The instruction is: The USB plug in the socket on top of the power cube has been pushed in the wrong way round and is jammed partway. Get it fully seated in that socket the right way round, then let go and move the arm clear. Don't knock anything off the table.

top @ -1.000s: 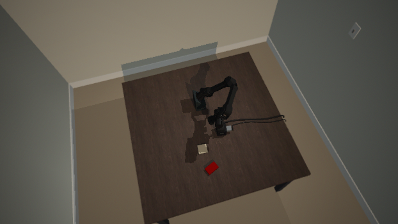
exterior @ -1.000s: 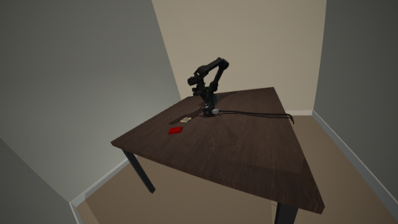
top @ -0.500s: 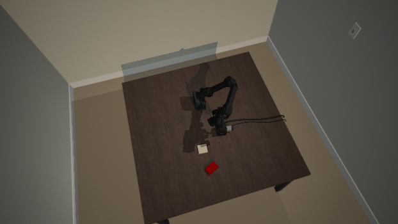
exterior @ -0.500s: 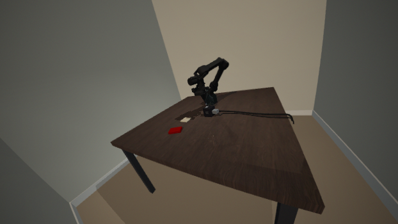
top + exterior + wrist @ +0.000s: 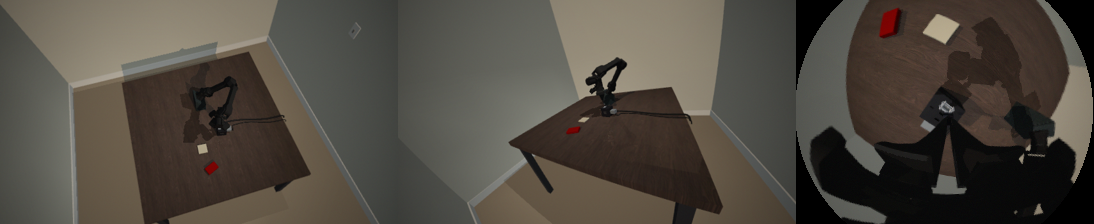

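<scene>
The black power cube stands on the table and looks turned at an angle in the wrist view. The USB plug shows as a small bright metal piece over the cube's top, right at the fingertips. My gripper is shut on the USB plug, its fingers pointing at the cube's top. The fingers hide part of the plug and of the socket. How deep the plug is, whether it is in the socket at all, and which way round it is cannot be told.
A pale grey plug sits at the cube's side. Dark cables run to the table's edge. A cream square block and a red block lie on the table.
</scene>
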### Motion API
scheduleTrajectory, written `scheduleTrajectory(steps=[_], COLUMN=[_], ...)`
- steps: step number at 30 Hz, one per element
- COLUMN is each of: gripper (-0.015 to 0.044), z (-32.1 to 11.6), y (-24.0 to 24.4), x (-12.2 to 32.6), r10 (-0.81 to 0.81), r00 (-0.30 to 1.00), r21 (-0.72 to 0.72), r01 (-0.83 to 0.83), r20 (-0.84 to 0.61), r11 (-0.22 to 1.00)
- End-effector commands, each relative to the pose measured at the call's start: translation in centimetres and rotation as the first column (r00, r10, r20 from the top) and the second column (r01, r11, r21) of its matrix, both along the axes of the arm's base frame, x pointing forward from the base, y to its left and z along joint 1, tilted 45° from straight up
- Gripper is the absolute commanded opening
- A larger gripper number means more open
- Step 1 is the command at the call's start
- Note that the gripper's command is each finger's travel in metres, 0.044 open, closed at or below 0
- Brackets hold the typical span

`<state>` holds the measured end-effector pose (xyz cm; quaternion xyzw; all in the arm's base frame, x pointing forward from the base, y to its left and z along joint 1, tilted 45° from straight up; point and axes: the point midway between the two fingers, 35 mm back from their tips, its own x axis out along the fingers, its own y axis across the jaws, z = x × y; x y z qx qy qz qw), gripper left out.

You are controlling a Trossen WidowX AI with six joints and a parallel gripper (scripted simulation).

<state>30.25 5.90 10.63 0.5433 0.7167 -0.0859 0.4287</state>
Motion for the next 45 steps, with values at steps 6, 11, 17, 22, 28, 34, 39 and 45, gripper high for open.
scheduleTrajectory(steps=[6, 11, 17, 22, 28, 34, 39, 45], gripper=[0.0000, 0.0000, 0.0000, 0.0000, 0.0000, 0.0000, 0.0000, 0.0000], z=[-0.05, -0.05, -0.05, -0.05, -0.05, -0.05, -0.05, -0.05], y=[0.02, 0.02, 0.02, 0.02, 0.02, 0.02, 0.02, 0.02], x=[-0.07, -0.07, -0.07, -0.07, -0.07, -0.07, -0.07, -0.07], r10=[0.164, 0.251, 0.350, 0.424, 0.504, 0.570, 0.614, 0.652], r00=[0.973, 0.935, 0.867, 0.795, 0.691, 0.569, 0.457, 0.313], r21=[-0.003, -0.017, -0.045, -0.076, -0.123, -0.180, -0.233, -0.303], r01=[-0.166, -0.255, -0.358, -0.437, -0.523, -0.597, -0.647, -0.694], r20=[0.163, 0.252, 0.354, 0.433, 0.519, 0.592, 0.643, 0.690], r11=[0.986, 0.967, 0.933, 0.896, 0.843, 0.782, 0.726, 0.653])
